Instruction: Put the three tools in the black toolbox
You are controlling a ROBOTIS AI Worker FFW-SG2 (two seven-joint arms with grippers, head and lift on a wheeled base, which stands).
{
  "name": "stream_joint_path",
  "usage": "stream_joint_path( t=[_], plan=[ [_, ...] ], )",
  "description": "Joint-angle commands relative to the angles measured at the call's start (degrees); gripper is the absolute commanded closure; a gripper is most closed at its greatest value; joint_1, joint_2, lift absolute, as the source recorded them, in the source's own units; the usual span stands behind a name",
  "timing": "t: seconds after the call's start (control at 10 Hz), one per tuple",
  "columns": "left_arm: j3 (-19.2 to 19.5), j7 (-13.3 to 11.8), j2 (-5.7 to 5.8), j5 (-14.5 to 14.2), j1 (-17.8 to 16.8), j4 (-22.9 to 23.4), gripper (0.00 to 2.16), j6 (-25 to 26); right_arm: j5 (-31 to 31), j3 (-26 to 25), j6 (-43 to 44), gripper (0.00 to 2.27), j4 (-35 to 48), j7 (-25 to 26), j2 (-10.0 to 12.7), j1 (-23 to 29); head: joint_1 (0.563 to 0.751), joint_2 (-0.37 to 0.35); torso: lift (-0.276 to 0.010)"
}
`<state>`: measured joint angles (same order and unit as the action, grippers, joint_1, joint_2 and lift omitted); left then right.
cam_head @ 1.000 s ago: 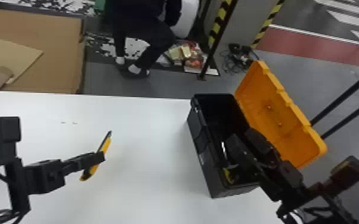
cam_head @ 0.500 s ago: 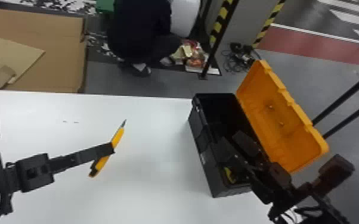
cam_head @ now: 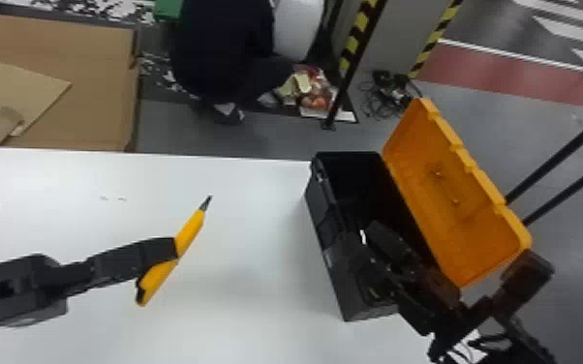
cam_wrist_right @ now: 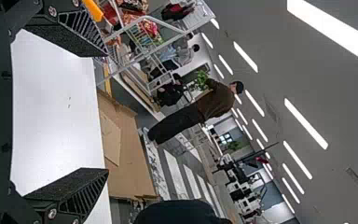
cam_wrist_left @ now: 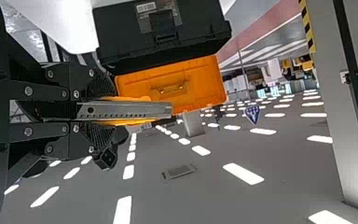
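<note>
Utility knife (cam_head: 191,230): yellow body, dark butt end, metal point out at far end. Pinched mid-body in left end effector (cam_head: 174,248), over the bench (cam_head: 247,295), slanted, point away from robot and toward its right. Black toolbox (cam_head: 327,232): boxy, on bench to robot's right, upright, set at an angle. Orange lid (cam_head: 455,208) wide open, leaning outward on the right side. Near part of interior hidden behind right end effector (cam_head: 360,237); contents there can't be told.

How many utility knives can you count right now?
1: the yellow utility knife, clamped in the left gripper's jaws over the white table. More may be hidden inside the black toolbox, since the right arm covers part of it.
</note>
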<state>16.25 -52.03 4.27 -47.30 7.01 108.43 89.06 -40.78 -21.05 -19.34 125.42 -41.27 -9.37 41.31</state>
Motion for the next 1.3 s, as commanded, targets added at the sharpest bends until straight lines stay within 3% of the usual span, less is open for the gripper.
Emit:
stream_joint_path(
  t=[0.0,0.3,0.5,0.8,1.2],
  plan=[
    [0.18,-1.40,0.12,0.19,0.11,-0.07,1.02,0.96,0.26,0.39,-2.77,0.13,-0.26,-0.13,-0.12,-0.35,0.695,-0.294,-0.055],
    [-0.61,-2.99,0.56,0.72,0.29,-0.07,1.02,0.96,0.08,0.92,-13.85,0.13,-0.35,-0.13,-0.38,-2.73,0.695,-0.266,-0.055],
    [-3.16,-3.43,1.17,1.86,0.46,0.02,1.02,0.96,0.00,0.92,-22.46,0.13,-0.08,0.13,-1.09,-5.01,0.695,-0.253,-0.055],
    [-6.32,-4.74,1.17,6.08,1.69,-0.15,1.02,0.96,0.08,0.92,-28.96,0.13,-0.26,0.13,-2.58,-8.09,0.695,-0.268,-0.055],
    [-7.47,-4.74,0.74,8.63,1.25,-0.94,1.02,0.96,-1.85,2.42,-38.28,0.13,0.27,2.15,-2.58,-8.97,0.695,-0.256,-0.055]
  ],
)
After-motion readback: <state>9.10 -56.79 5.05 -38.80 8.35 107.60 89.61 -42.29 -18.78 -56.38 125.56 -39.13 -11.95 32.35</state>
